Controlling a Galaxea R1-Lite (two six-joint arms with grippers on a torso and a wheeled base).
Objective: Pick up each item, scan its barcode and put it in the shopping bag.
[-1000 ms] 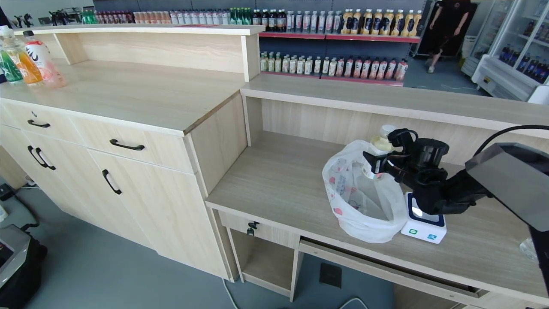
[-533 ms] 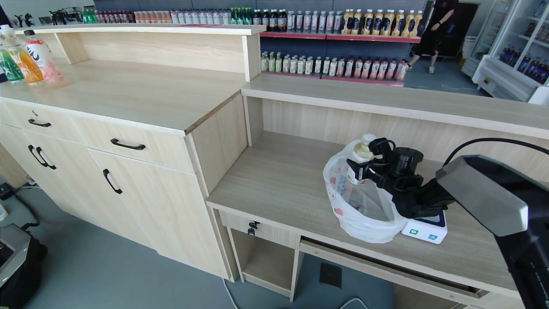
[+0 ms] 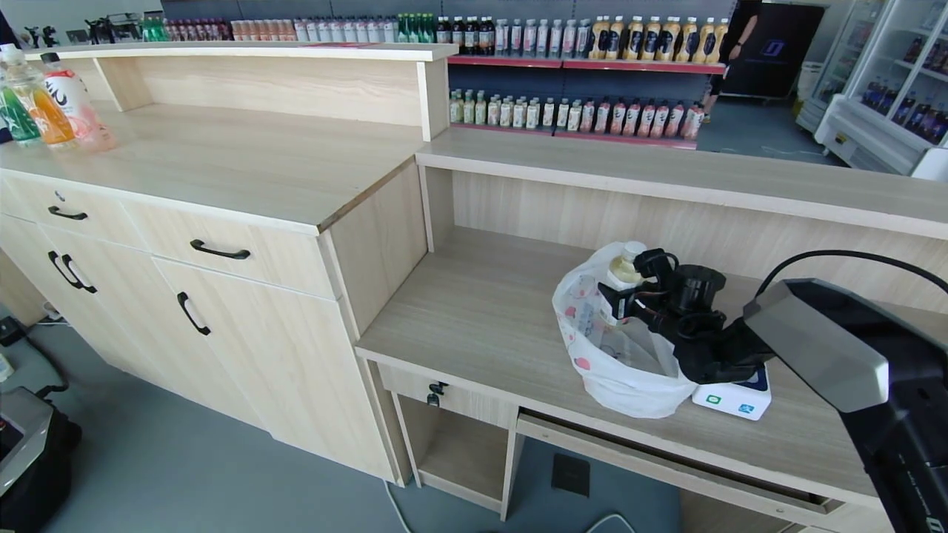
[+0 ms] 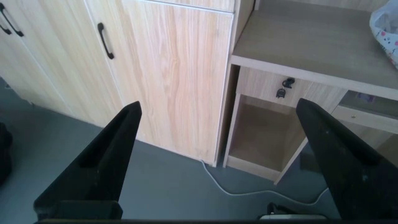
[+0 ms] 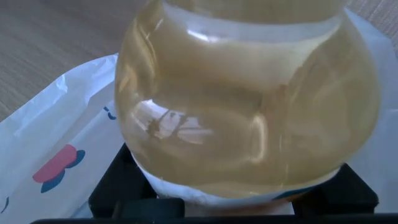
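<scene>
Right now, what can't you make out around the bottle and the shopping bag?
- Bottle lower body: head view, hidden by the right hand gripping it.
- Shopping bag bottom: head view, covered by the hand; right wrist view, blocked by the bottle.
- Scanner screen: head view, mostly under the right arm.
- Label print: right wrist view, cut off by the picture's edge.

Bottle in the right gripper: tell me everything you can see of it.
The bottle is clear plastic holding pale yellow liquid, with a white cap and bulging body. It stands nearly upright, clamped around a white label band by the right gripper, at the open mouth of the white shopping bag. Contact with the bag cannot be told.
</scene>
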